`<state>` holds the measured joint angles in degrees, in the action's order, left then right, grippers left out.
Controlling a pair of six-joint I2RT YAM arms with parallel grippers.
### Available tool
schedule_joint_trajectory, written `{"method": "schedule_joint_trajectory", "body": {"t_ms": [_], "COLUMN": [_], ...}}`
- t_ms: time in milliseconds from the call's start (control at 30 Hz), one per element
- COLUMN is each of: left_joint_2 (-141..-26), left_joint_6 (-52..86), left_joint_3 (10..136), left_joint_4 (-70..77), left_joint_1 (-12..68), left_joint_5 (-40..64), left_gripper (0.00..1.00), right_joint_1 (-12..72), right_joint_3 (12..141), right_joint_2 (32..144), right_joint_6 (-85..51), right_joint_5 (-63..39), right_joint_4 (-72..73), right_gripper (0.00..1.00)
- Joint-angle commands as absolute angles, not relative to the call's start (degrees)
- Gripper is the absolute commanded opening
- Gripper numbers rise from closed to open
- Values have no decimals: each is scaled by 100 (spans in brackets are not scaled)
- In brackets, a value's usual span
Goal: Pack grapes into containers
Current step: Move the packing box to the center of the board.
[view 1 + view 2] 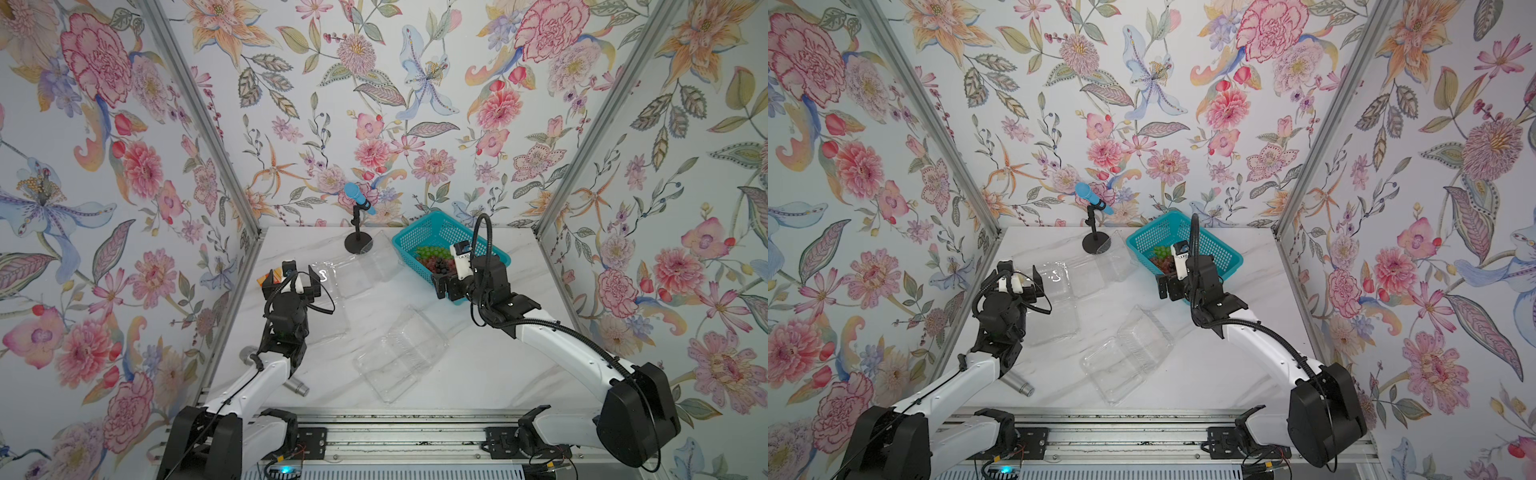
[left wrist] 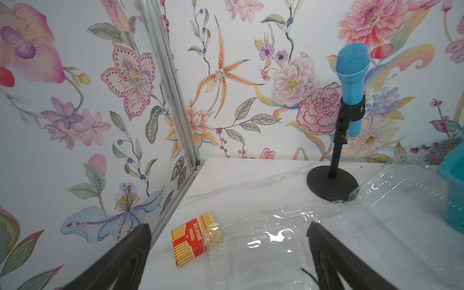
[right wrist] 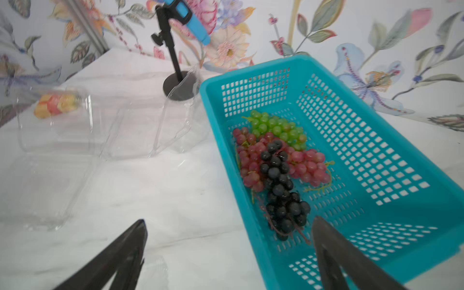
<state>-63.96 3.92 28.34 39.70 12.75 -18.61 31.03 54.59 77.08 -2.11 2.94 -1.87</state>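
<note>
Green, red-pink and dark bunches of grapes lie together in the teal basket, also seen in a top view. Three clear clamshell containers lie open on the white table in both top views: back centre, left and front centre. My left gripper is open above the left container's far end, holding nothing. My right gripper is open and held high, short of the basket's near side. One finger is over the table and the other is also short of the basket's inside.
A blue microphone on a black stand stands at the back by the centre container. A red-and-yellow card box lies by the left wall, partly under the left container. A metal cylinder lies front left. Floral walls close three sides.
</note>
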Motion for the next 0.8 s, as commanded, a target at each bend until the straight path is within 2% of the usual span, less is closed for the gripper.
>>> {"method": "schedule_joint_trajectory", "body": {"t_ms": [0, 100, 167, 300, 500, 767], "left_joint_2": [-6443, -6348, -6426, -6890, -6826, -6794], "left_joint_6": [339, 1004, 1014, 915, 1171, 1313], "left_joint_3": [3154, 3117, 3548, 4373, 4344, 4307], "left_joint_4": [3832, 4054, 3305, 1921, 1629, 1450], "left_joint_1": [1414, 1393, 1375, 1625, 1983, 2222], "left_joint_5": [-1034, -1093, -528, -356, -620, -530], "left_gripper": [100, 100, 100, 100, 100, 100], "right_joint_1": [3409, 3864, 4056, 4298, 4413, 4342], "right_joint_3": [5579, 5909, 6046, 6276, 6433, 6660], "right_joint_2": [8009, 8509, 8802, 9209, 9602, 10035], "right_joint_6": [469, 713, 838, 888, 811, 492], "right_joint_5": [295, 661, 866, 865, 1034, 1217], "right_joint_4": [-809, -1100, -1182, -1328, -1485, -1580], "right_gripper": [100, 100, 98, 93, 85, 63]}}
